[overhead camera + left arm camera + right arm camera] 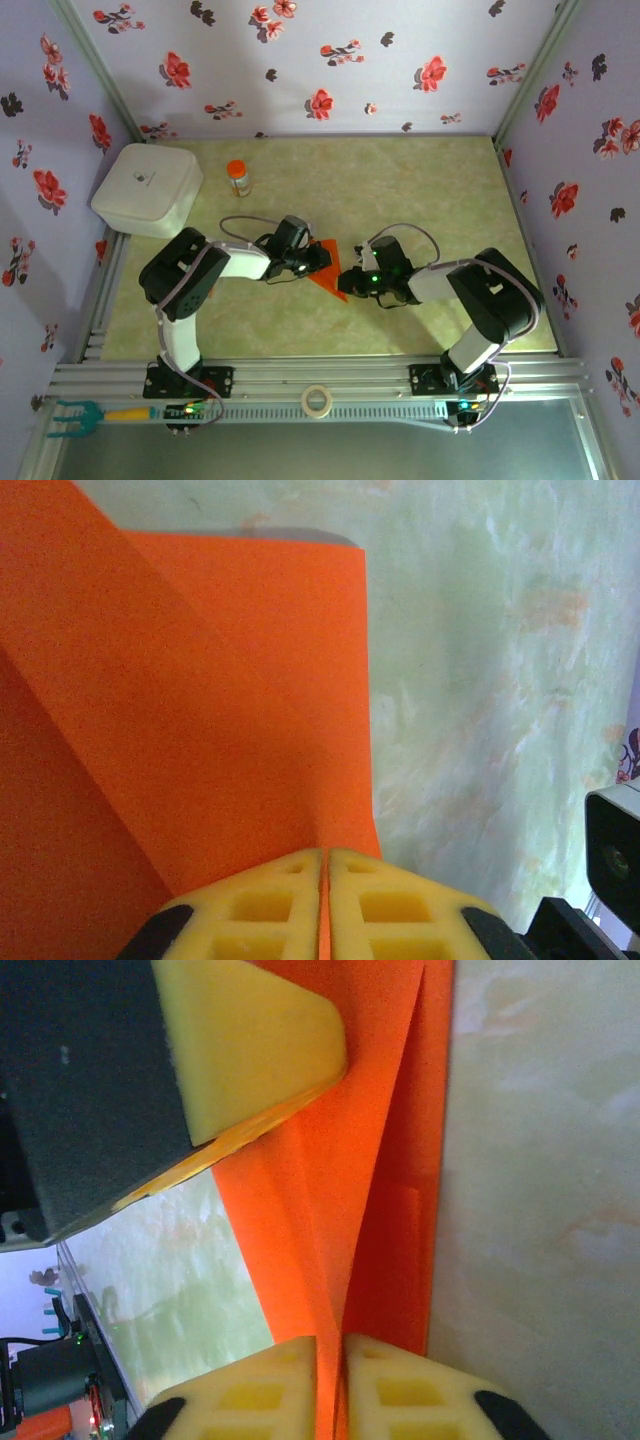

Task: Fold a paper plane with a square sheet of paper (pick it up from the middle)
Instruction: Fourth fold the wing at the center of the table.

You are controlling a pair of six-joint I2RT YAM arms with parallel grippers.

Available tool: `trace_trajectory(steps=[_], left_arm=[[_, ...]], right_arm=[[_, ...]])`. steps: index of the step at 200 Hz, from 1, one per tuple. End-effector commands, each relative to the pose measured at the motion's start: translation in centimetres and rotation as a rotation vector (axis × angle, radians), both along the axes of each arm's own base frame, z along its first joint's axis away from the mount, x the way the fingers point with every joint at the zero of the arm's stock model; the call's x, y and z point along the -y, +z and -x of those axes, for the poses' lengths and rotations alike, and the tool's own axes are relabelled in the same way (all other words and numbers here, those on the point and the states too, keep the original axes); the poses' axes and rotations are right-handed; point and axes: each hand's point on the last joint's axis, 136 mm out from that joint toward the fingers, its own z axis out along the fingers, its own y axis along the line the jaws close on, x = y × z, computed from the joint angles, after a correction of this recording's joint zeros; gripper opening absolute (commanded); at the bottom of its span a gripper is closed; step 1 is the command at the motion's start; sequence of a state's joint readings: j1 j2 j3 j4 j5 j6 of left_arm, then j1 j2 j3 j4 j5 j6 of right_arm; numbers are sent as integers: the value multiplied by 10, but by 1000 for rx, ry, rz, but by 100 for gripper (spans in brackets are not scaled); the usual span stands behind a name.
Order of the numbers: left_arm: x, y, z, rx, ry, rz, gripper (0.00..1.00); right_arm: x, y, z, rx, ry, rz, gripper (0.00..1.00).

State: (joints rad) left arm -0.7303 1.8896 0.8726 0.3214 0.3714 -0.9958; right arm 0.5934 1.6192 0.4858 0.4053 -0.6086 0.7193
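My two arms reach in toward the middle of the table (pixel 420 190), and my claws meet at the orange paper (pixel 328 272), a creased triangular wedge pointing toward the near side. My left claw (pixel 312 258) sits at its left edge and my right claw (pixel 350 281) at its right. At the far left stands a white square box (pixel 147 188), with an orange-capped bottle (pixel 238 177) just right of it. A tape roll (pixel 317 400) lies on the near rail (pixel 400 375).

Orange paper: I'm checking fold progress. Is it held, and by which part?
The paper, pinched by both: left gripper at a side edge, right gripper where creases converge.
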Motion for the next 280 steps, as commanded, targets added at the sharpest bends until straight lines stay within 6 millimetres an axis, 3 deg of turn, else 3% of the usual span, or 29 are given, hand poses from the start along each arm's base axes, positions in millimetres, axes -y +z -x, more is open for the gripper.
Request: trace_trajectory(steps=[1,47,109,152,191,280], left_arm=[[-8,-26,16,-72,-17,-60,10],[-8,-24,15,-66,-15,-55,10],[-9,-25,15,-67,-14,-54,9],[-9,-26,15,-69,-10,-53,9],[-9,-27,16,-73,-11,-55,9],[-9,-27,16,-72,-8,-51,8]], right_arm=[[4,1,0,-17,-12,31,20],[9,3,7,-23,-5,46,19],[13,-2,17,-69,-16,45,8],[17,-18,26,-138,-32,53,9],[18,-13,27,-136,-33,47,15],[26,-24,39,-192,-63,70,7]])
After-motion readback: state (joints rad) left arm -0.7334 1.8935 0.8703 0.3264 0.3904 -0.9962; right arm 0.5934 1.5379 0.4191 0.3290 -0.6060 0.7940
